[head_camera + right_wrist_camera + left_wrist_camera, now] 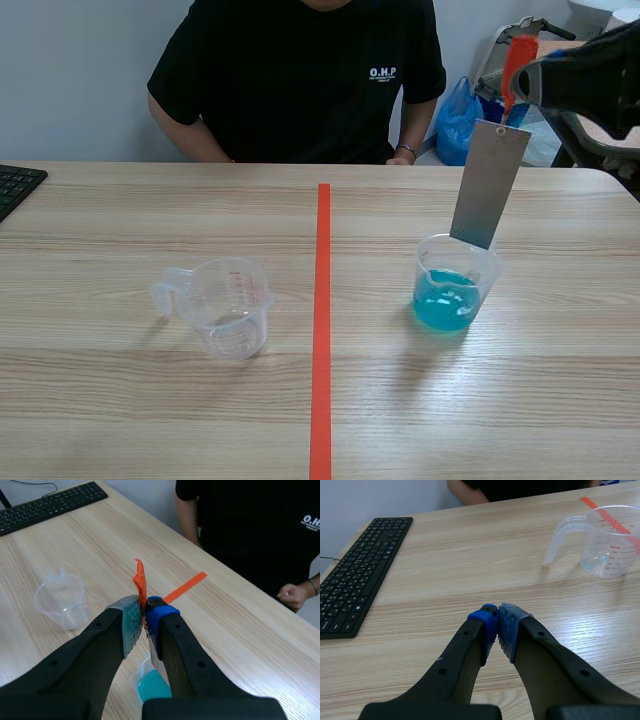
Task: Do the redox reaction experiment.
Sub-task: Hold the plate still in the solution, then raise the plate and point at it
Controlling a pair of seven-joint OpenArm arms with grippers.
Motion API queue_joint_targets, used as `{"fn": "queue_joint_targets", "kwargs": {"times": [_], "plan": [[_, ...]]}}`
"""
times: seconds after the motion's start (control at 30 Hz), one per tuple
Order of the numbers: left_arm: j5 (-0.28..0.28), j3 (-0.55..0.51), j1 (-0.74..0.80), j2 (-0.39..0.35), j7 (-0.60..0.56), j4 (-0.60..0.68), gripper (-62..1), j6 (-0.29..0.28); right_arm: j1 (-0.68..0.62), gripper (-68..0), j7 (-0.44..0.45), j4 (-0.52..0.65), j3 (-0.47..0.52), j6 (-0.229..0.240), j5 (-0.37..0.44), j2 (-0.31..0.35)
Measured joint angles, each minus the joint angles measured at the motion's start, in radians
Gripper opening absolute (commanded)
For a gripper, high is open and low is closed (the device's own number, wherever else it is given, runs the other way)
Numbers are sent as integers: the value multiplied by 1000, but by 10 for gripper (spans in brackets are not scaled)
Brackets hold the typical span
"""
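Holding the metal plate over the blue liquid, ready to dip

The right gripper (522, 82) was clamped on the orange tab (517, 58) of the grey metal plate (488, 185). The plate hung upright with its lower edge at the back rim of the beaker (482, 262), apparently above the blue liquid (445, 300). Dipping seemed the step in hand, and the next move called for a straight descent inside the rim. The left gripper (497, 625) was closed on nothing, over bare table.

Bright, even overhead light fills all 3 views. Faint, soft shadows lie on the table (120, 420) around the clear measuring cup (232, 305) and the cup of blue liquid (452, 288).
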Motion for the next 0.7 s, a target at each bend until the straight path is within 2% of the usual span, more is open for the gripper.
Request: {"fn": "queue_joint_targets", "kwargs": {"times": [0.4, 0.7], "plan": [[0, 0, 0, 0, 0, 0, -567, 0, 0, -660, -106, 94, 68, 0, 161, 35], [0, 0, 0, 0, 0, 0, -567, 0, 0, -660, -116, 108, 77, 0, 166, 41]]}}
